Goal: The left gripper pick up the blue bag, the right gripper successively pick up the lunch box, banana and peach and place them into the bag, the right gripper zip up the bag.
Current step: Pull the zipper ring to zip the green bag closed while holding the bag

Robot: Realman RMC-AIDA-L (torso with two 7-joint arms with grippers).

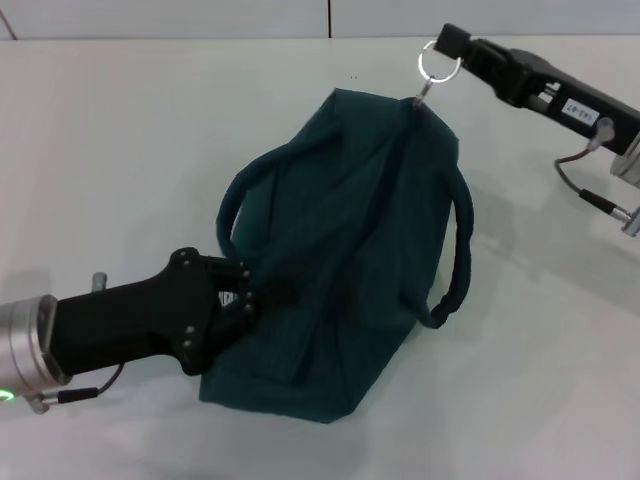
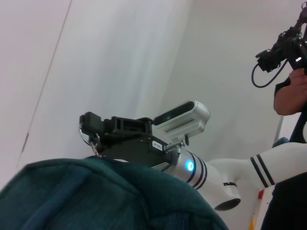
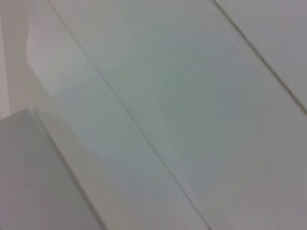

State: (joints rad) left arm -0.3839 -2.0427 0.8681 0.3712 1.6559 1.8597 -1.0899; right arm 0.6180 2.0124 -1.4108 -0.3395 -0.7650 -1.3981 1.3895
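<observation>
- Head view: the blue bag (image 1: 340,260) lies on the white table (image 1: 120,150), near the middle, its two loop handles (image 1: 455,250) slack at either side. The top seam looks drawn together along its length; no foil lining shows.
- Head view: the left gripper (image 1: 250,295) is clenched on a fold of fabric at the bag's near-left side, anchoring it.
- Head view: the right gripper (image 1: 447,47) is at the bag's far end, its fingers pinched on the metal ring pull (image 1: 438,65); the ring stands clear above the fabric on a taut tab.
- Head view: lunch box, banana and peach are not visible; whether they are inside cannot be confirmed.
- Left wrist view: the bag's fabric fills the lower part as a soft rounded mound; beyond it the right gripper shows closed at the ring pull.
- Right wrist view: only pale flat panels and seams; neither bag nor fingers are seen.
- Handling judgement: the bag is soft and limp, creasing under the left grip, so it will deform rather than resist. If loaded, weight sits low and the cloth will sag.
- Handling judgement: the ring is small, hard and likely slippery; it is the correct hold for the zip. The fabric hold opposite should supply counter-tension, otherwise the bag will drag with the pull.
</observation>
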